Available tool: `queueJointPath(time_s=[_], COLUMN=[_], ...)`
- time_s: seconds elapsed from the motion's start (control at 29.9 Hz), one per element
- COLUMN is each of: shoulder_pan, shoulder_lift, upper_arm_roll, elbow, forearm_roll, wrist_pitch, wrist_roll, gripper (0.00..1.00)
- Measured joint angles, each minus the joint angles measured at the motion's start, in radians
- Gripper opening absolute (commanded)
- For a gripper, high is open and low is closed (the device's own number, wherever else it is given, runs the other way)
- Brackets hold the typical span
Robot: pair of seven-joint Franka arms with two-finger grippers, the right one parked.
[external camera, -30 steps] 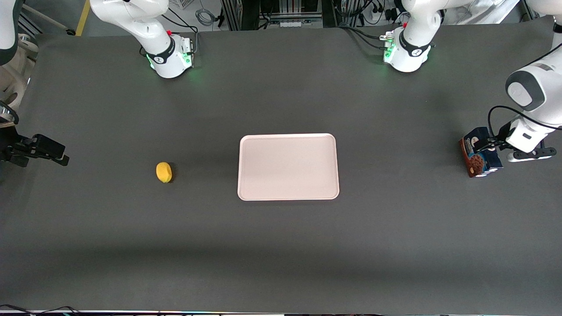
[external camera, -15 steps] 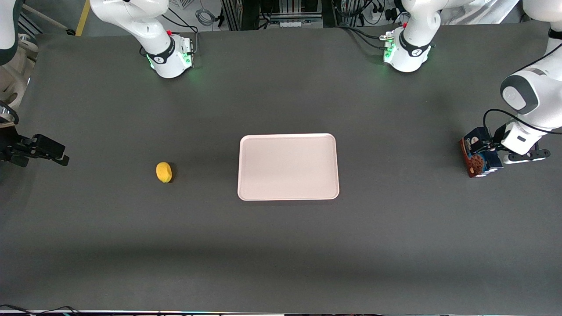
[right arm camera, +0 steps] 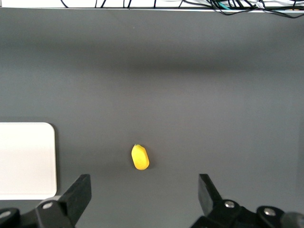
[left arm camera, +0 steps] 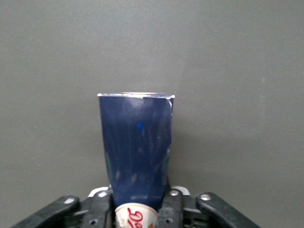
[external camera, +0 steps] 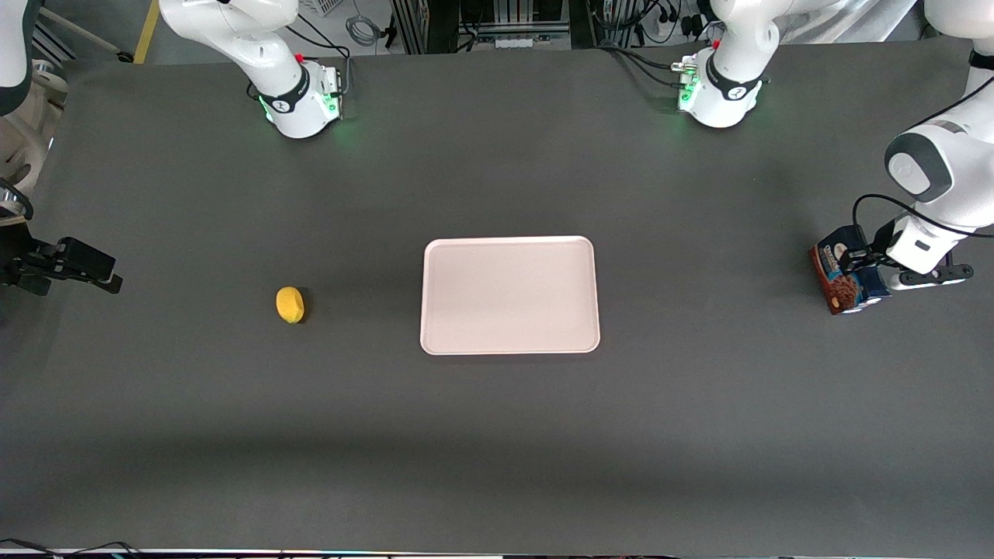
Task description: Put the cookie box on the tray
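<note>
The gripper [external camera: 856,260] sits at the working arm's end of the worktop [external camera: 497,435], clamped on the box [external camera: 846,278]. In the wrist view its fingers [left arm camera: 100,209] press both flanks of the box [left arm camera: 137,152], with the white logo end seated deep between them, so the hold looks firm. From the front the box seems to stand on the worktop or just clear of it; I cannot tell which. The tray [external camera: 588,341] lies well away from the gripper, toward the middle of the worktop, with nothing on it. To do this well, I'd say lift straight up first until the box clearly clears the surface, then carry it level across to the tray. Keep it high enough to pass the low rim. Lower it near the tray's middle and let go only once it rests flat. The yellow lump [external camera: 290,304] lies farther from the gripper still, toward the parked arm's end, out of the path.
</note>
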Motion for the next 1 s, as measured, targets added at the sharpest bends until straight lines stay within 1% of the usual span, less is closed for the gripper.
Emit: queueJointPath(time_s=[0.2, 0.57, 0.77, 1.0], shoulder_pan=[0.0, -0.024, -0.04, -0.059], shoulder_lift=[0.0, -0.016, -0.047, -0.095], upper_arm_roll=[0.0, -0.015, -0.054, -0.136], elbow=[0.0, 0.007, 0.04, 0.103], forearm_roll=[0.0, -0.001, -0.011, -0.014], wrist_pitch=[0.0, -0.006, -0.072, -0.194], wrist_roll=[0.0, 0.0, -0.025, -0.154], gripper=[0.33, 0.28, 0.28, 0.26])
